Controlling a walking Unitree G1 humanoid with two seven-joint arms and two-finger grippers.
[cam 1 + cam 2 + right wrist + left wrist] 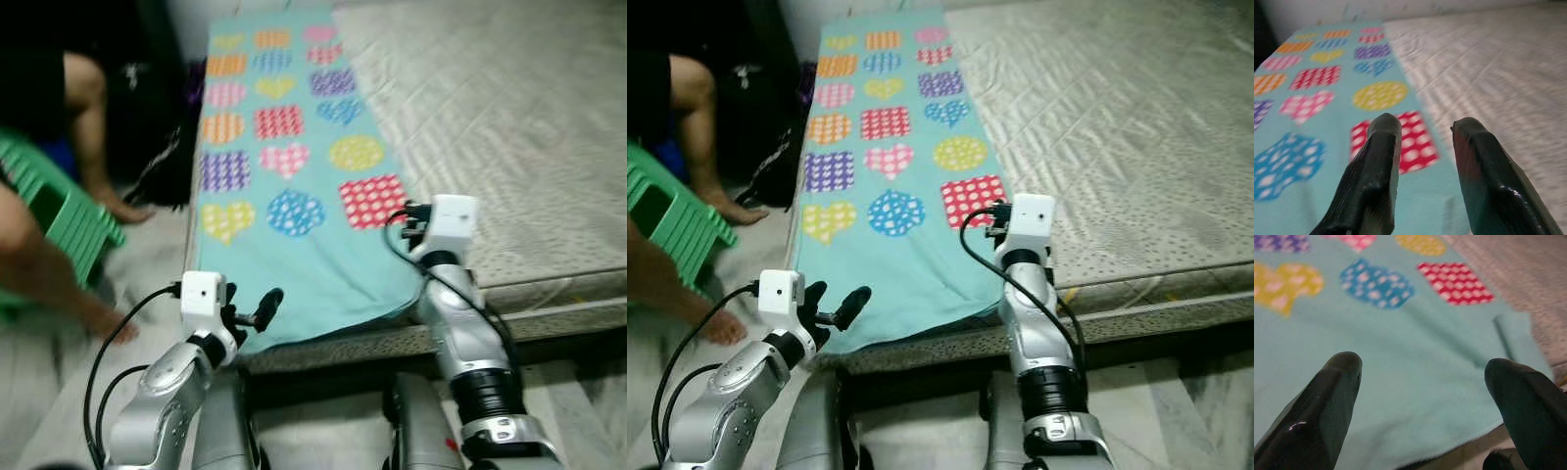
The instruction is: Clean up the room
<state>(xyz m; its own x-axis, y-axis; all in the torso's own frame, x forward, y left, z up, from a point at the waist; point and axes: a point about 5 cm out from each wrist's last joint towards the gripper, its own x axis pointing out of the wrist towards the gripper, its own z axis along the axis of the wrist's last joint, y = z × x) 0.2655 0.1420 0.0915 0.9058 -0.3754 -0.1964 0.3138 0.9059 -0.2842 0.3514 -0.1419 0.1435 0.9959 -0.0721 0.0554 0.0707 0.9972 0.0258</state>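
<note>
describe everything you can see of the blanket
The blanket is a soft-looking turquoise fleece printed with rows of patterned hearts, squares and circles in many colours. It lies spread flat along the left side of the mattress, its near edge draping over the front. The open left gripper is at that edge, the open right gripper above its right side.

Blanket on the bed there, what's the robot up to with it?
The robot stands at the near edge of the mattress, both arms raised toward the teal blanket spread along its left side. The left gripper is open at the blanket's near hem, and the right gripper is open above the near right corner, by the red patch. Neither holds anything yet. A person's legs and a green stool are off to the left.
</note>
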